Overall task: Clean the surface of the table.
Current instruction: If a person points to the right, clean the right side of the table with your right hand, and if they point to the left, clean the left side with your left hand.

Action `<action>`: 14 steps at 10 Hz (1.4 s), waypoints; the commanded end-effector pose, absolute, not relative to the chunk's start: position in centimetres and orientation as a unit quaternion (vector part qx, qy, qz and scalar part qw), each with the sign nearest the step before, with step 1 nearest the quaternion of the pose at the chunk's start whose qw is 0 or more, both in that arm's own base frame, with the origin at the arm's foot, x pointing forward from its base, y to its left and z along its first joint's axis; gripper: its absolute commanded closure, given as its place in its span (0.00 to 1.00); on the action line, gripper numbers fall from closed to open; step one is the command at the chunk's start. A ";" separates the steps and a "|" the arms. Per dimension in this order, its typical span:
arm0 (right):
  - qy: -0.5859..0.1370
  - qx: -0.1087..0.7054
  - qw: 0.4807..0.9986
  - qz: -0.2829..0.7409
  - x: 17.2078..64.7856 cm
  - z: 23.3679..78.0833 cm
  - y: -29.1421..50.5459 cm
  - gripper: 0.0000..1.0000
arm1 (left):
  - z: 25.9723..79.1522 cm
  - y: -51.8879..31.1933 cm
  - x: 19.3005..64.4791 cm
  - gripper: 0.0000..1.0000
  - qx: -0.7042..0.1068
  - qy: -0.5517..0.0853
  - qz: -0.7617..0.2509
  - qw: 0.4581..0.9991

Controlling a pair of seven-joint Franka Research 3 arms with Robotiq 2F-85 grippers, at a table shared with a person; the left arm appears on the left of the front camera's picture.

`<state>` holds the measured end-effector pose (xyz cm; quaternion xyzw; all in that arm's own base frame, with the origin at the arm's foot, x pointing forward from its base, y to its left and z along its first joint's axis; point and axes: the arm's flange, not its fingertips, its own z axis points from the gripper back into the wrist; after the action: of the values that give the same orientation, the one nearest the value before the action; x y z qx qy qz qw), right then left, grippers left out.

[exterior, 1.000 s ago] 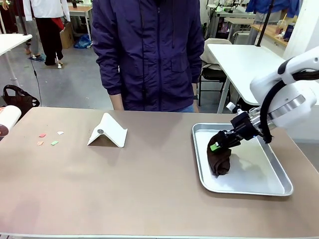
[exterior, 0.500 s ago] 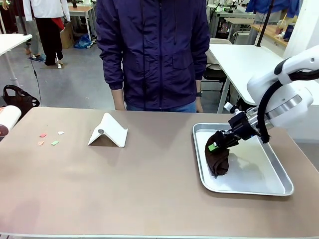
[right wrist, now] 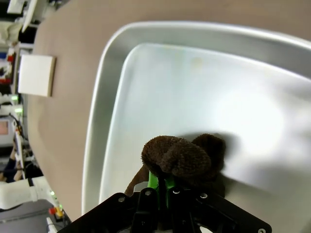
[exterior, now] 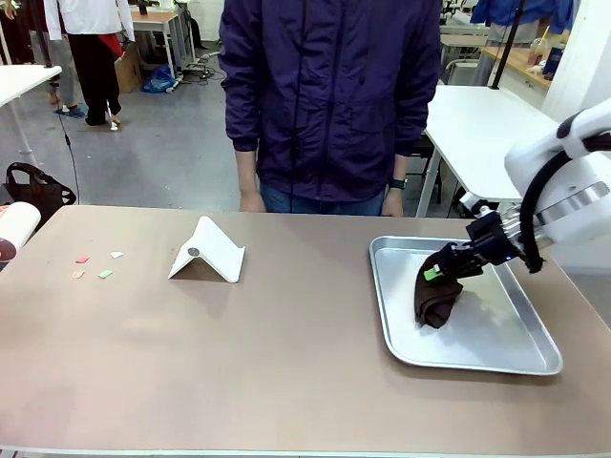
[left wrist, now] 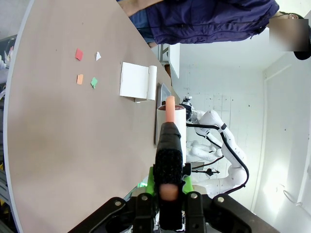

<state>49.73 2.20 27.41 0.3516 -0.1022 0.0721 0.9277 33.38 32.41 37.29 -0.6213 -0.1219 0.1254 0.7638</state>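
Observation:
The taupe surface of the table (exterior: pixel 239 353) carries a few small coloured paper scraps (exterior: pixel 95 265) at its left, which the left wrist view shows too (left wrist: pixel 86 68). My right gripper (exterior: pixel 434 273) is shut on a dark brown cloth (exterior: pixel 437 298) that hangs down onto the silver tray (exterior: pixel 477 363). From the right wrist, the cloth (right wrist: pixel 184 158) bunches over the green pads (right wrist: pixel 154 180) above the tray floor. My left gripper (left wrist: pixel 167 187) is shut on a black-handled tool (left wrist: pixel 169 150) with a salmon tip, held above the table (left wrist: pixel 48 136).
A white folded stand (exterior: pixel 205 251) sits left of centre, seen also from both wrists (left wrist: pixel 136 82) (right wrist: pixel 36 75). A white roller end (exterior: pixel 14 231) pokes in at the left edge. A person in a dark jacket (exterior: pixel 329 95) stands at the far side, hands by the edge.
My right gripper has carried the cloth a little to the right and up inside the tray. The person has stepped to the right. The scraps and stand are unmoved.

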 end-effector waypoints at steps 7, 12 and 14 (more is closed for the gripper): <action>-0.162 0.446 0.880 0.002 48.2 30.4 -4.7 0.94 | 37.6 32.3 33.1 1.00 -0.621 -0.124 0.121 0.764; -0.133 0.646 0.751 0.028 44.1 35.1 -7.4 0.94 | 37.6 32.3 33.1 1.00 -0.621 -0.124 0.121 0.764; -0.084 0.705 0.704 0.022 41.4 38.2 -7.4 0.94 | 37.6 32.3 33.1 1.00 -0.621 -0.124 0.121 0.764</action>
<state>42.69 -7.11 36.59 0.6822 -0.1125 0.0343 0.7217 33.37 32.43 37.31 -0.6212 -0.1222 0.1254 0.7638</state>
